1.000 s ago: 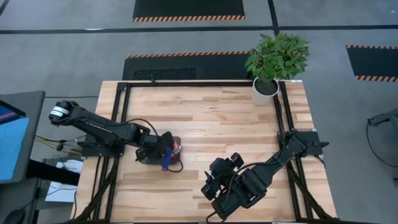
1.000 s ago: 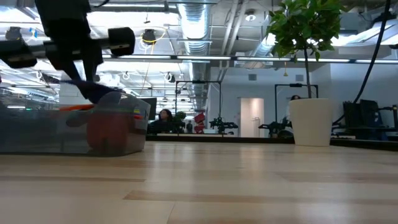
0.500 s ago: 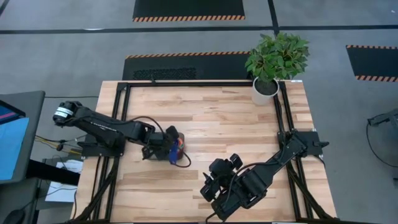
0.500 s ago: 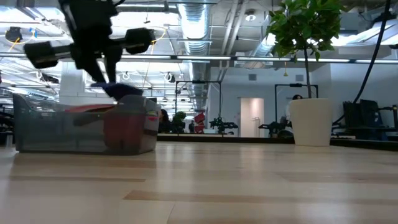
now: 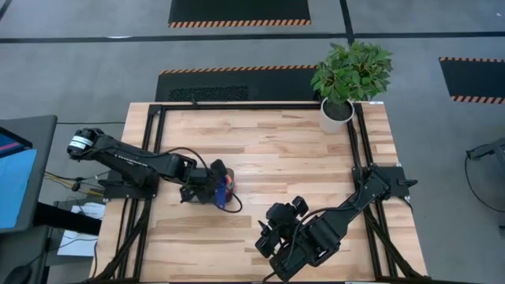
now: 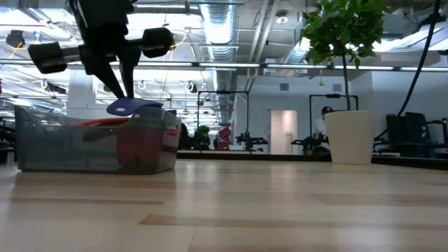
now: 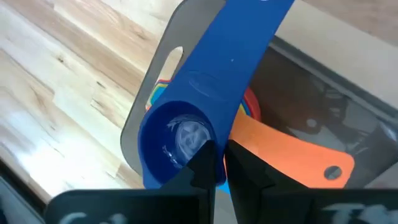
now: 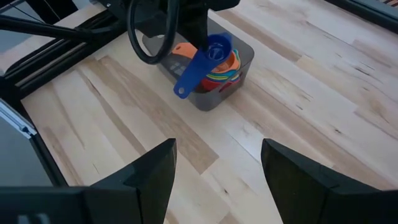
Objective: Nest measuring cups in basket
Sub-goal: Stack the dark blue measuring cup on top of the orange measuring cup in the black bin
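The dark grey translucent basket point(image 8: 214, 94) stands on the table's left half and holds a nested stack of coloured measuring cups point(image 8: 222, 67). The stack's orange handle point(image 7: 298, 149) lies inside the basket. My left gripper point(image 5: 215, 189) hangs over the basket point(image 6: 70, 147), shut on the dark blue cup point(image 8: 217, 46), just above the stack. The blue handle point(image 8: 186, 81) sticks out past the basket's rim. My right gripper point(image 5: 267, 237) waits open near the table's near edge, right of the basket. My left gripper pinches the dark blue cup's wall point(image 7: 208, 155) on the side next to the handle, seemingly one finger inside the bowl and one outside. The fingers point(image 6: 119, 80) come from above, pointing down. The cup point(image 6: 129, 107) is lifted clear, about level, just above the stack.
A white plant pot point(image 5: 337, 114) with a leafy plant stands at the table's far right corner. Bare wood lies between the basket and the pot. A black frame runs along the table's edges.
My left gripper has moved a little toward the right and far edges and turned with the blue cup, the handle still pointing toward the near edge. The basket has slid slightly right with it.
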